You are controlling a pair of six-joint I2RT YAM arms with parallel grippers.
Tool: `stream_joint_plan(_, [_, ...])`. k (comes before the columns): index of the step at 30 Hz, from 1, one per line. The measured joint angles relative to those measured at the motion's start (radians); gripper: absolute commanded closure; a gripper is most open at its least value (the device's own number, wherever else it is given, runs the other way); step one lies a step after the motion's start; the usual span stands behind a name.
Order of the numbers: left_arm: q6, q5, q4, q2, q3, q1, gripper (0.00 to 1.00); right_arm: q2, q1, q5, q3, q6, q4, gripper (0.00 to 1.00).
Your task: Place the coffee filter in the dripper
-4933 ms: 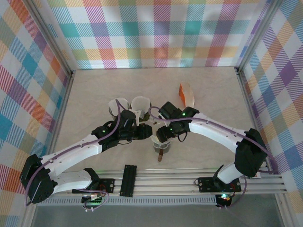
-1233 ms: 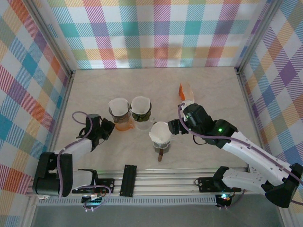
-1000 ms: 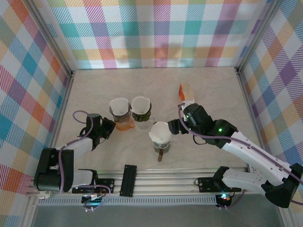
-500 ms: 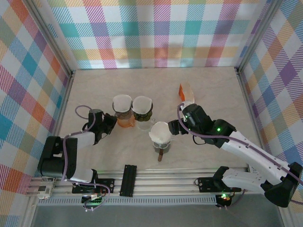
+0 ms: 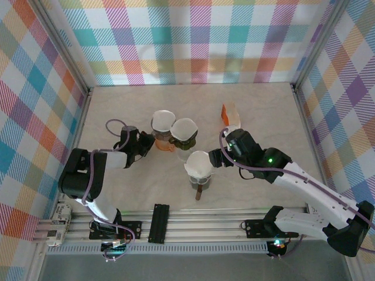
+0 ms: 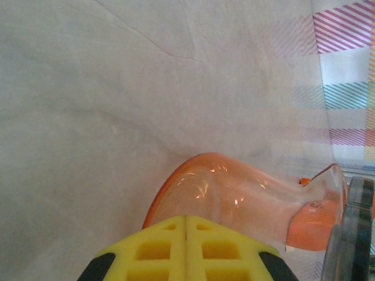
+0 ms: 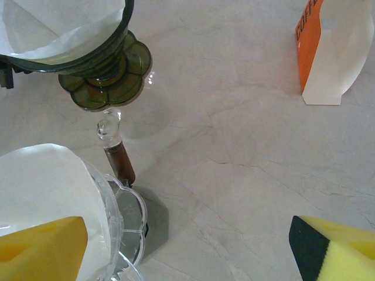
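Filter (image 5: 199,163): paper cone seated in clear dripper (image 5: 200,185); right gripper (image 5: 215,157) released at its 3 o'clock, best backed straight toward 3 o'clock, clear of the paper rim; left gripper (image 5: 145,144) clenched empty by orange dripper (image 6: 234,196), 10 o'clock.

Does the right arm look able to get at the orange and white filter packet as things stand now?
Probably yes. The right gripper is open, and in the right wrist view bare table lies between it and the filter packet; the green dripper stands off to the other side.
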Motion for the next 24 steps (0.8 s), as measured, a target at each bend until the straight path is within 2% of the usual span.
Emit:
stream_joint_plan(6, [0.000,-0.001,0.005,0.037,0.039,-0.019,1.00,0.000,0.000,0.000,-0.002,0.007,0.000,0.10])
stream_joint_plan(13, [0.002,-0.023,-0.057,0.006,0.029,-0.020,1.00,-0.001,0.000,0.001,-0.003,0.007,0.000,0.09])
stream_joint_plan(20, [0.022,-0.118,-0.224,-0.251,-0.065,-0.020,1.00,-0.019,-0.002,0.012,-0.027,0.007,0.010,0.09])
stream_joint_plan(23, [0.047,-0.174,-0.344,-0.404,-0.087,-0.020,0.94,-0.033,-0.003,0.022,-0.042,0.006,0.019,0.07])
stream_joint_plan(24, [0.060,-0.199,-0.388,-0.463,-0.087,-0.020,0.88,-0.040,-0.003,0.027,-0.050,0.006,0.024,0.07])
